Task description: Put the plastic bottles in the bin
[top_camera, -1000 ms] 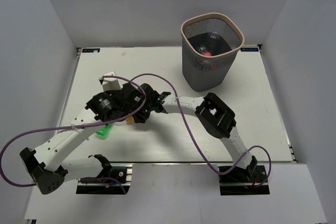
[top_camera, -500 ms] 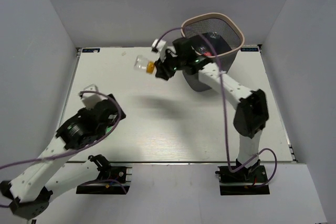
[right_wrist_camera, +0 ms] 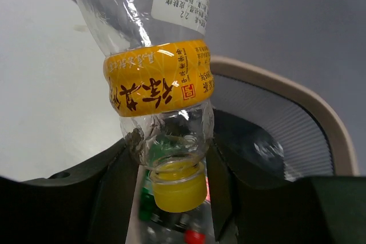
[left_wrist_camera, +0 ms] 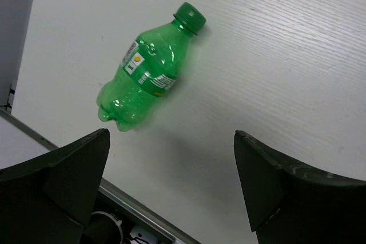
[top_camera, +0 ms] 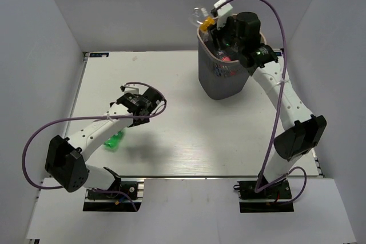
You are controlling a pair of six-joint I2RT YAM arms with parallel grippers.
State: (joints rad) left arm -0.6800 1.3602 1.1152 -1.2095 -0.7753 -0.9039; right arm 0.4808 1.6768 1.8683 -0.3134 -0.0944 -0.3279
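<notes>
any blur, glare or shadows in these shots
Top external: even light, one soft shadow on the table. Left wrist: green bottle sharp, the near fingers dark and soft. Right wrist: glare streaks on the clear bottle, the bin rim behind it soft.

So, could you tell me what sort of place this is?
Most likely a robotics lab test cell: plain grey walls box in a white table, two arms are bolted at its near edge, and the only props are a mesh bin and plastic bottles.
</notes>
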